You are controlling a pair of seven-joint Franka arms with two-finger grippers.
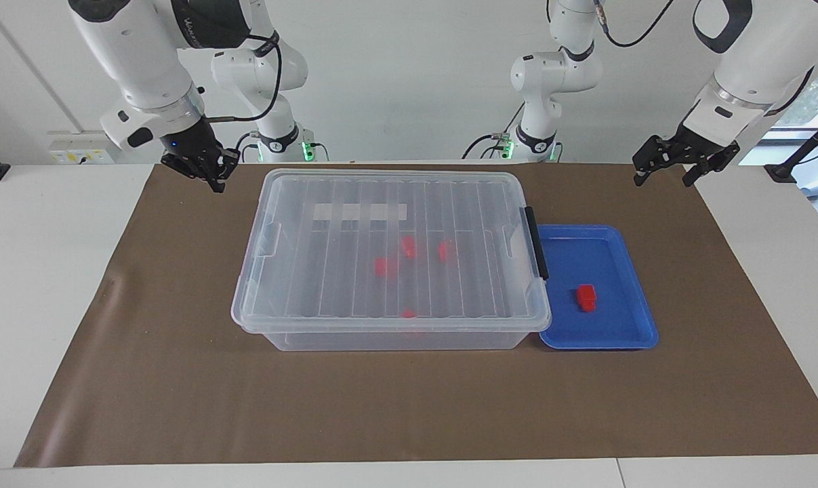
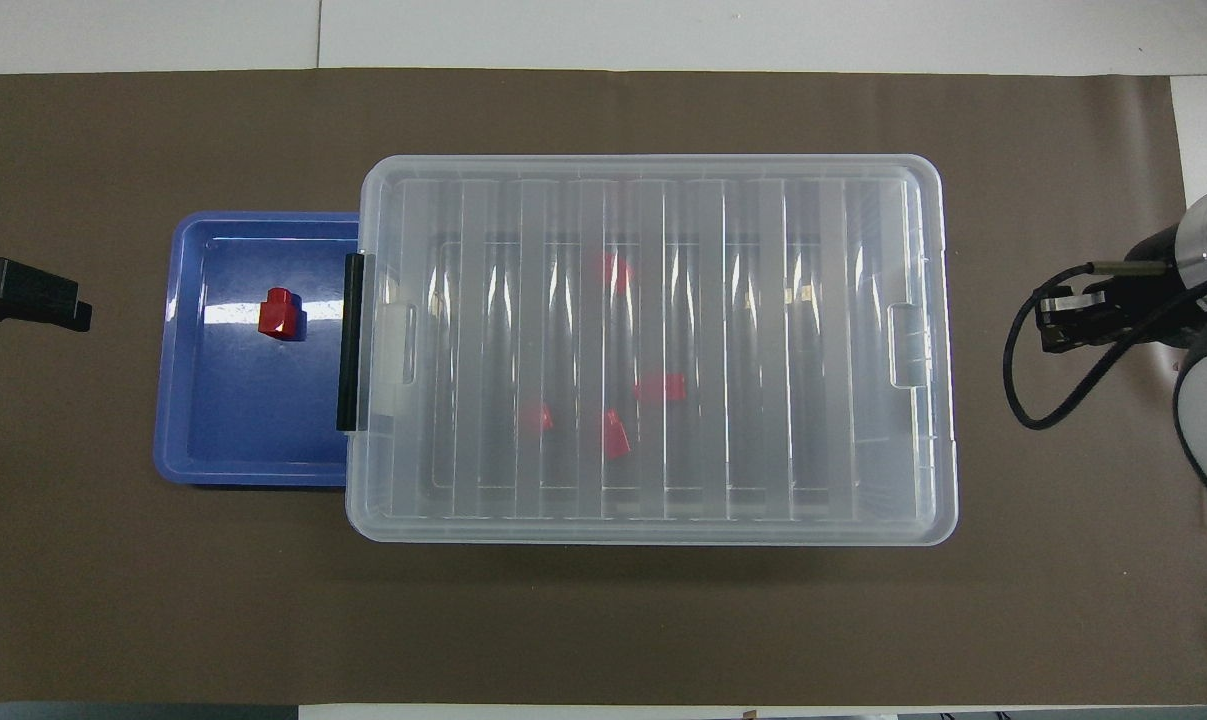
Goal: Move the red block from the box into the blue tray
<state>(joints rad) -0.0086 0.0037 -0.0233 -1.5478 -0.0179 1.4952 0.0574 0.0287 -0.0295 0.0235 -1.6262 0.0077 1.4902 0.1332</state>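
The box (image 1: 388,335) is a clear bin with its ribbed lid shut; it also shows in the overhead view (image 2: 653,535). Several red blocks lie inside it under the lid (image 1: 384,266) (image 2: 660,388). The blue tray (image 1: 605,325) (image 2: 243,430) stands against the box's latch end. One red block (image 1: 585,297) (image 2: 280,314) lies in the tray. My right gripper (image 1: 212,177) (image 2: 1055,322) hangs over the mat off the box's other end, apart from it. My left gripper (image 1: 666,177) (image 2: 23,295) is open and empty over the mat beside the tray.
A black latch (image 1: 536,242) (image 2: 349,340) sits on the box's end next to the tray. A brown mat (image 1: 409,407) covers the table, with white table (image 1: 49,271) around it. Bare mat lies around the box and tray.
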